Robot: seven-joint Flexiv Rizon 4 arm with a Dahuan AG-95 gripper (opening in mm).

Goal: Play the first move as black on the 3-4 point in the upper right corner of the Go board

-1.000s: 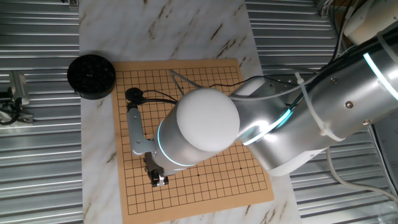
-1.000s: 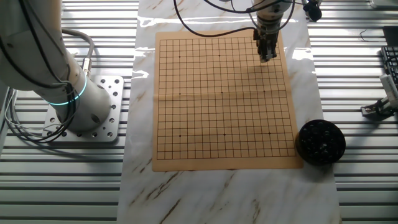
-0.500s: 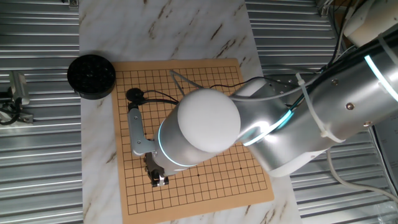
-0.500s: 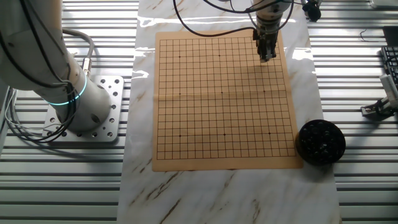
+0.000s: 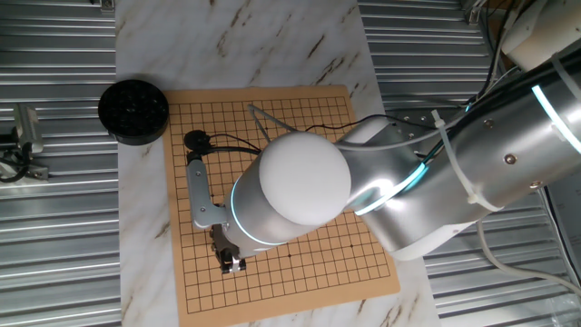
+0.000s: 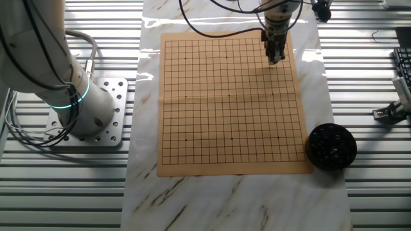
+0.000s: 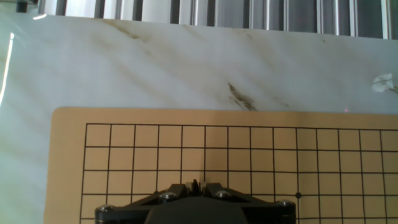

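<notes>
A single round black ribbed bowl (image 6: 330, 146) sits on the marble sheet (image 6: 237, 199) just off the near right corner of the board (image 6: 228, 109) in the other fixed view, touching or almost touching its edge. In the one fixed view the arm's (image 5: 399, 195) big white joint hangs over the middle of the board and hides much of the grid. A black cable (image 6: 212, 29) loops across the far edge of the board toward the gripper (image 6: 275, 56).

The board is one flat square tan wooden panel with fine black grid lines and a few small black dots, lying centred on the marble sheet, which lies over ribbed metal decking (image 6: 372, 83).

The gripper stands upright over the far right part of the board, near its corner. In the hand view the fingers (image 7: 194, 185) appear pressed together with almost no gap, low over the grid; whether a stone sits between them cannot be told, as the tips are too small and dark. No stones show on the visible grid.
</notes>
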